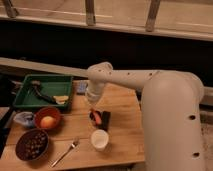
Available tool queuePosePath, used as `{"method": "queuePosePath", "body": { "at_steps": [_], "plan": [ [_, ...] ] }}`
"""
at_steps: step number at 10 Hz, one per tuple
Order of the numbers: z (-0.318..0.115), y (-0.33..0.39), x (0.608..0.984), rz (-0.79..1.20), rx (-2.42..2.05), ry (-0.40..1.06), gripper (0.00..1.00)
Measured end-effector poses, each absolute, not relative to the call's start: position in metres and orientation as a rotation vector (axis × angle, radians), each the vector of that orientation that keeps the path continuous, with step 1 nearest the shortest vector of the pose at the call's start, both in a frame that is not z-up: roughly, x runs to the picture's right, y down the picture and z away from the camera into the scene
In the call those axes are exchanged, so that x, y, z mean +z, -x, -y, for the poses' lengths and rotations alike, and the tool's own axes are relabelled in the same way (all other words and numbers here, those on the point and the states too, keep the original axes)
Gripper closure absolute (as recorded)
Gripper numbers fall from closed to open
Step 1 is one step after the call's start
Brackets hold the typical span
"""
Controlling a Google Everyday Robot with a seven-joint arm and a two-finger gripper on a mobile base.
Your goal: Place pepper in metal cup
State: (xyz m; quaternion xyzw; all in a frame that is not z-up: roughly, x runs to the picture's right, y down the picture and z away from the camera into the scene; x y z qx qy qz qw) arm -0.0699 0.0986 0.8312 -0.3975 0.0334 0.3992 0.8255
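- Gripper (92, 106) first: honestly can't tell if it's spread or clamped, it's just a pale bit under the white wrist. It hangs low over the middle of the table (125, 125), right above the pepper.
- Pepper (95, 118) is the little red-orange thing up at the gripper, in view by the left side of the black block (105, 118). Whether the gripper actually touches it, I can't say.
- White cup (99, 139) stands upright a bit in front of the pepper and block, apart from both.
- Fork (65, 152) lies at an angle to the left of the white cup, near the front edge.
- Red bowl (40, 116) on the left has a round orange fruit (47, 122) in it.
- Dark bowl (20, 150) full of small dark round stuff sits in front of the red one, at the front left corner.
- Green tray (30, 80) is at the back left, with a dark utensil (42, 92) and something pale yellow (61, 99) inside.
- Big white arm (130, 77) reaches in from the right.
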Motion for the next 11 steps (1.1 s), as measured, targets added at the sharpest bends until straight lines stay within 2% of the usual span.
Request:
{"method": "queuePosePath", "body": {
  "at_steps": [2,5,11],
  "plan": [
    [-0.099,0.071,0.831,-0.073,0.844,0.843,0.22],
    [-0.090,0.066,0.831,-0.072,0.854,0.821,0.22],
    [-0.022,0.045,0.835,-0.072,0.948,0.685,0.22]
  ]
}}
